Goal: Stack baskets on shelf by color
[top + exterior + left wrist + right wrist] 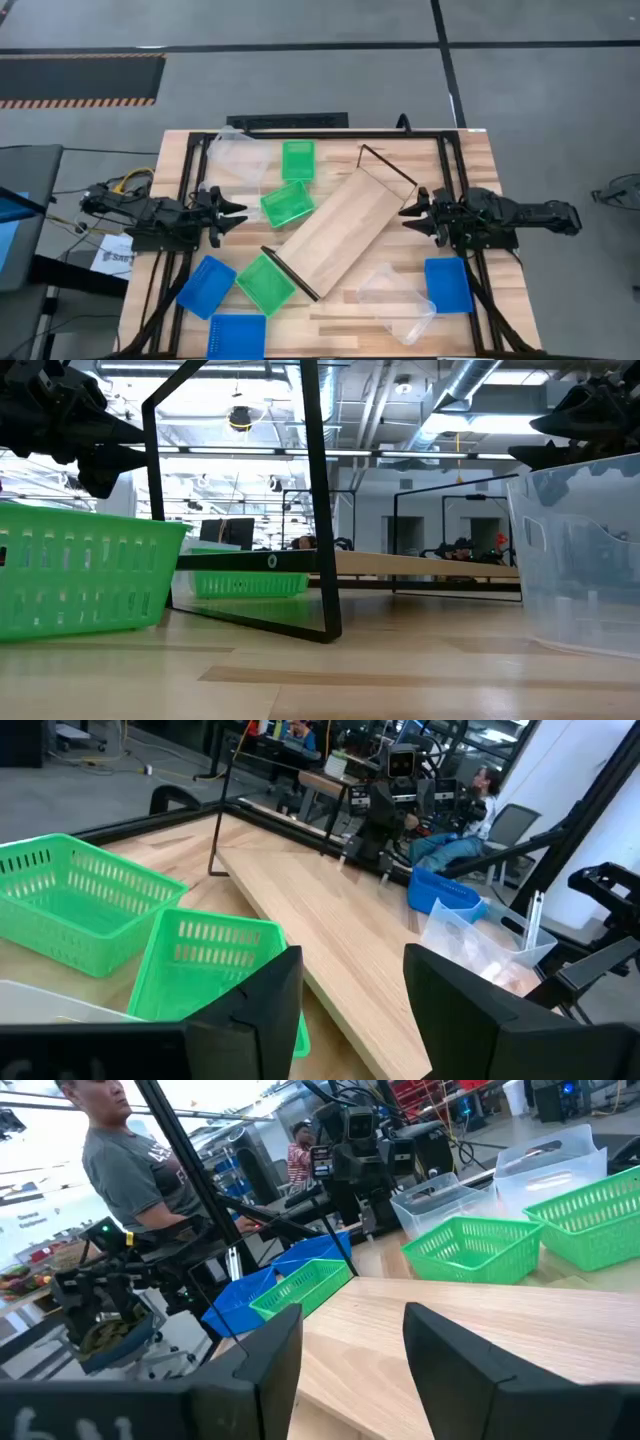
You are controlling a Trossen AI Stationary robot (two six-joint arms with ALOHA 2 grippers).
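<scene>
Grey floor surrounded the slatted wooden table [400, 325], which filled the lower middle of the high view. On it the shelf [340, 228] lay empty and diagonal, running from lower left to upper right of the table's centre, a black frame at each end.

Three green baskets sat on the table: one [298, 159] in the upper middle, one [287, 203] just below it touching the shelf's left edge, and one [265, 282] by the shelf's lower end. Two blue baskets lay at lower left, one [206, 287] tilted and one [238, 335] at the bottom edge of the frame; a third blue basket [447, 284] sat at lower right. A clear basket [397, 300] rested beside that third blue one, below the shelf, and another clear basket [238, 158] sat at upper left.

The left gripper [231, 213] hovered at the table's left side, near the middle green basket, its fingers [262, 1005] apart and holding nothing. The right gripper [411, 212] hovered at the right side, close to the shelf's upper end, its fingers [450, 1360] also apart and empty.

In the right wrist view a person in a grey shirt [128, 1168] stood in the upper left, beyond the table.
</scene>
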